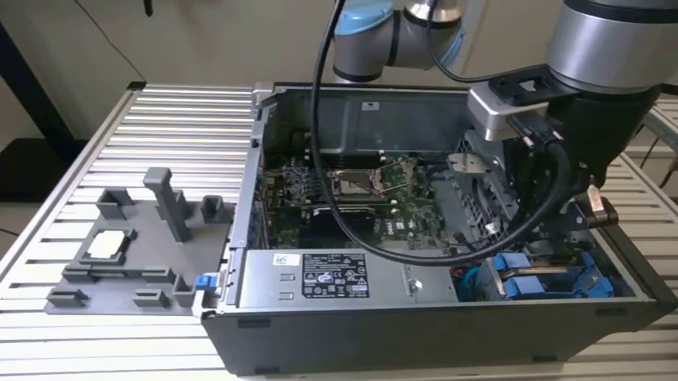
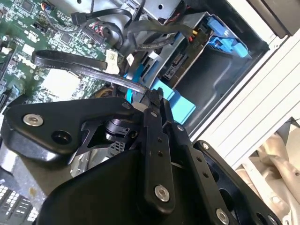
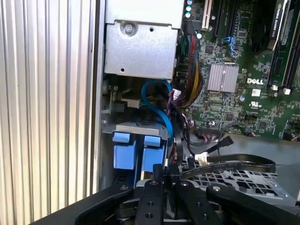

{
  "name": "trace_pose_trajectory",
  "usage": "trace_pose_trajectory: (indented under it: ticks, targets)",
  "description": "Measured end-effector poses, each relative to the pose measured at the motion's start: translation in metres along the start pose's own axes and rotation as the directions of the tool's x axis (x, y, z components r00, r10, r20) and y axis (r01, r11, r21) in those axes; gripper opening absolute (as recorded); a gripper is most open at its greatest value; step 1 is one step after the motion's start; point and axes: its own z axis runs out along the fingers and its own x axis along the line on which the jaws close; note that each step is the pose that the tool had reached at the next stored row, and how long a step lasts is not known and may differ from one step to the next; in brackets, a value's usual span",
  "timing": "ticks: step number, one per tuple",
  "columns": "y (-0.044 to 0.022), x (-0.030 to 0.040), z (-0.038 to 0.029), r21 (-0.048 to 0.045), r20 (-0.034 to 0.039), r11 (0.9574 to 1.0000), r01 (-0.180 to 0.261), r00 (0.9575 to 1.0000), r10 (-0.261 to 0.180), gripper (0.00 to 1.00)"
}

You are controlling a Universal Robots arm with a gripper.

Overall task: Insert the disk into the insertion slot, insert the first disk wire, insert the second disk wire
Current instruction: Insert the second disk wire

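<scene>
My gripper reaches down into the open computer case, at its corner on the exterior view's right. Its black fingers are shut on the end of a flat black disk wire, which loops away over the motherboard; the same wire curves past the fingertips in the first wrist view. Just beyond the fingertips, the disk sits in its blue carrier inside the insertion slot of the drive cage. Blue carrier tabs show side by side.
The grey power supply box with a white sticker lies along the case's front. Bundles of coloured wires and a blue cable crowd the space beside the cage. A grey fixture tray stands on the slatted table at the exterior view's left.
</scene>
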Motion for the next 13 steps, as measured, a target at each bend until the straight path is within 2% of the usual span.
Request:
trace_pose_trajectory:
  ticks: [10, 13]
  targets:
    - [-0.0251, 0.0027, 0.0030, -0.0656, 0.0065, 0.9978, 0.003, 1.0000, -0.003, 0.16]
    - [-0.0315, 0.0046, 0.0039, -0.0822, 0.0081, 0.9966, 0.004, 1.0000, -0.004, 0.16]
